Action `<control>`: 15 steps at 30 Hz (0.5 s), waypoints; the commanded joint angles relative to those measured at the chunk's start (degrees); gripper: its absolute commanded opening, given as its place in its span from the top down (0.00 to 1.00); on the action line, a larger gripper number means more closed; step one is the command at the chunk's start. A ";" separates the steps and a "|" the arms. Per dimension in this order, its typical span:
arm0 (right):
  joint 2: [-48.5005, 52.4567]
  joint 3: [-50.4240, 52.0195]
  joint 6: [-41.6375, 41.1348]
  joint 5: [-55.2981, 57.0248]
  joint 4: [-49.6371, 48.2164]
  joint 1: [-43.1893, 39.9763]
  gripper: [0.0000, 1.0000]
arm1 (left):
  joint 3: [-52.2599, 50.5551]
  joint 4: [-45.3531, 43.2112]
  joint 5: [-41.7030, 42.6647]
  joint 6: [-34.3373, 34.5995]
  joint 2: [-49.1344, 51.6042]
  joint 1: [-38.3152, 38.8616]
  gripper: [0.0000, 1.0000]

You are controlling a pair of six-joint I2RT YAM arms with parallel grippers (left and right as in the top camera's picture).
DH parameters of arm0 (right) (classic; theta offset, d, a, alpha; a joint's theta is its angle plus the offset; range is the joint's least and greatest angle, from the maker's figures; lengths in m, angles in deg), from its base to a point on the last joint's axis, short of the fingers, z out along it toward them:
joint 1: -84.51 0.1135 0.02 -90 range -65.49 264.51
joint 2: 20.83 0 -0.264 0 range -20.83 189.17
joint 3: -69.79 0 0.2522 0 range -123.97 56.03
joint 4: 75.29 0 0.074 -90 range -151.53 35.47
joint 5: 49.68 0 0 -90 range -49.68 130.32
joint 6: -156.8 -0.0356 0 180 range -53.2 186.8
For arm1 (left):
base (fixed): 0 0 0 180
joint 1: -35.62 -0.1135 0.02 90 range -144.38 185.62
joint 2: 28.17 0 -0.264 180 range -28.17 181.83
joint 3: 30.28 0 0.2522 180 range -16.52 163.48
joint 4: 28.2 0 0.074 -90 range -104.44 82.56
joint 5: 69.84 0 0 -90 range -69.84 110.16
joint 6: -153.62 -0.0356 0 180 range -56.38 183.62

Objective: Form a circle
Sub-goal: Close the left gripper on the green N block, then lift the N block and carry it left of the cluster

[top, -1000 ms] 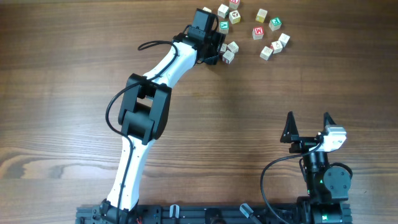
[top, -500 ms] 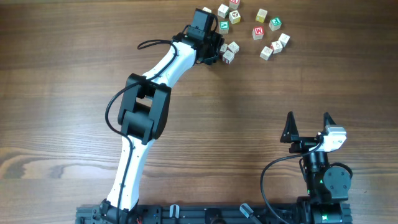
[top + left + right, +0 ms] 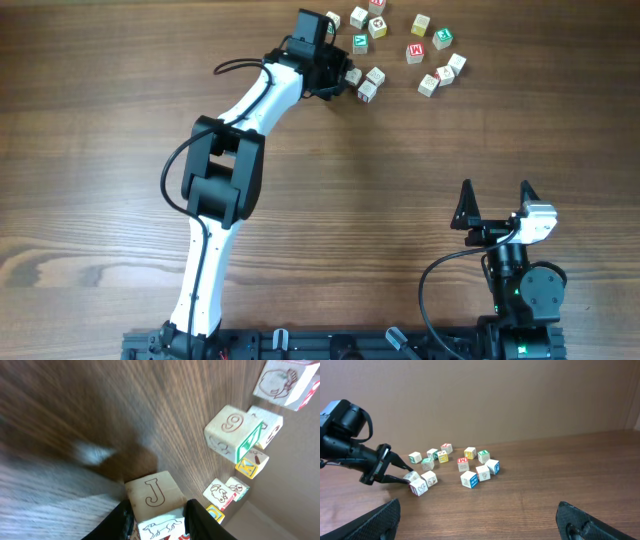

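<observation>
Overhead is showing the left arm (image 3: 250,110) reaching to the far side of the bench (image 3: 100,150), with the left jaws sitting at the left edge of the letter cubes (image 3: 415,52). The cubes are lying in a loose scatter there, a few touching in pairs and the rest apart, not forming a ring. From above the cube the left jaws are holding is showing at their fingertips. The right jaws are standing spread wide at the near side, well apart from the cubes and gripping nothing.

Left wrist is showing the left jaws clamped tight on the J cube (image 3: 154,494), with dark fingers (image 3: 202,517) pressing either side. The 9 cube (image 3: 231,427), with a green-edged side, is lying apart beyond it, and more cubes are trailing off behind. The left of this picture is blurring out.

Right wrist is showing the right jaws' own fingers (image 3: 375,520) sitting far apart in the bottom corners, with nothing between them. Across the bench, the left jaws are pinching a cube at the left end of the scatter, with two cubes lying just beside it.
</observation>
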 commanded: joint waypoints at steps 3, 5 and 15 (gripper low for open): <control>-0.52 0.13 0.81 -0.72 -0.15 -0.24 0.00 | 0.52 0.44 -0.37 -4.79 -3.82 -0.96 0.67; -0.52 0.13 0.81 -0.72 -0.15 -0.24 0.00 | 0.52 0.46 -0.37 -6.32 -4.94 -0.96 0.67; -0.52 0.13 0.81 -0.72 -0.15 -0.24 0.00 | 0.52 6.95 -0.33 -14.69 -10.05 -0.96 0.67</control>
